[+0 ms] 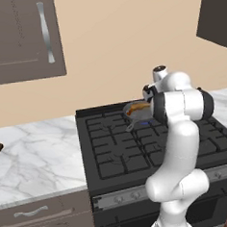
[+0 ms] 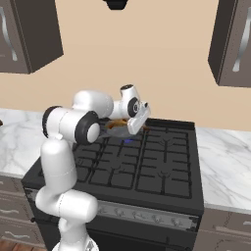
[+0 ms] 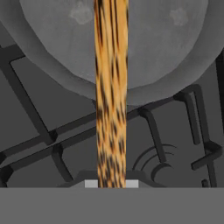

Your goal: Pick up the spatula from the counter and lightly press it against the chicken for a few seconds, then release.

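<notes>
Black stove [image 1: 118, 153] sits between marble counters [image 1: 36, 155], with a beige wall [image 1: 110, 48] behind. Gripper [image 3: 111, 183] jaws are clamped on the wooden spatula [image 3: 110, 87], which reaches over the grey pan [image 3: 175, 52] near the stove's back edge.

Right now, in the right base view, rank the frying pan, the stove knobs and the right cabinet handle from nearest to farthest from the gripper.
1. Frying pan, just ahead of the gripper, back-middle burner.
2. Stove knobs, front panel.
3. Cabinet handle, upper right.
</notes>
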Controlling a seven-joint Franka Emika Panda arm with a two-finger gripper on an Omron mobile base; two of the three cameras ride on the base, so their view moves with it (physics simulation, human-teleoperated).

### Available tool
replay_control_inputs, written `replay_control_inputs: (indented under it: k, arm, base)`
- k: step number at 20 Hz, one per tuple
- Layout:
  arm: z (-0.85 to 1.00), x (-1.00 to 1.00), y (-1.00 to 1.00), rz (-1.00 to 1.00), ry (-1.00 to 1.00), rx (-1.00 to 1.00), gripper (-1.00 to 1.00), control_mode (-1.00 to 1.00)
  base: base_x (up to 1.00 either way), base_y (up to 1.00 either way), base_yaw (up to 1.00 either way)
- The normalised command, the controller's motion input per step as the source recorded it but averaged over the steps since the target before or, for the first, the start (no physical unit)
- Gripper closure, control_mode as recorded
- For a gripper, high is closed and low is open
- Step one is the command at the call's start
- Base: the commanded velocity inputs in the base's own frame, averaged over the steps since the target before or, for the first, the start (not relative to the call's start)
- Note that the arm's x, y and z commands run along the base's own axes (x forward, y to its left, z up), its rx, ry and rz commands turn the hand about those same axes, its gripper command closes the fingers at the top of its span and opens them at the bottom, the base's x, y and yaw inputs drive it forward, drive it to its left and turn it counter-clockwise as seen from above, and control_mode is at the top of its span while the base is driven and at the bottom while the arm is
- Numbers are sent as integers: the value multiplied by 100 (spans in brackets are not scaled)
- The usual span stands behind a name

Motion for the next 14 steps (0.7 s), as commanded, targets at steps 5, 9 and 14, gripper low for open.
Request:
replay_control_inputs:
  k: [5, 9, 14]
  arm:
    - [-11, 17, 0, 4, 0, 0, 100, -100]
    - [-17, 22, 0, 3, 0, 0, 100, -100]
    - [-12, 21, 0, 3, 0, 0, 100, -100]
  base:
    - [0, 0, 0]
    - [0, 0, 0]
    - [0, 0, 0]
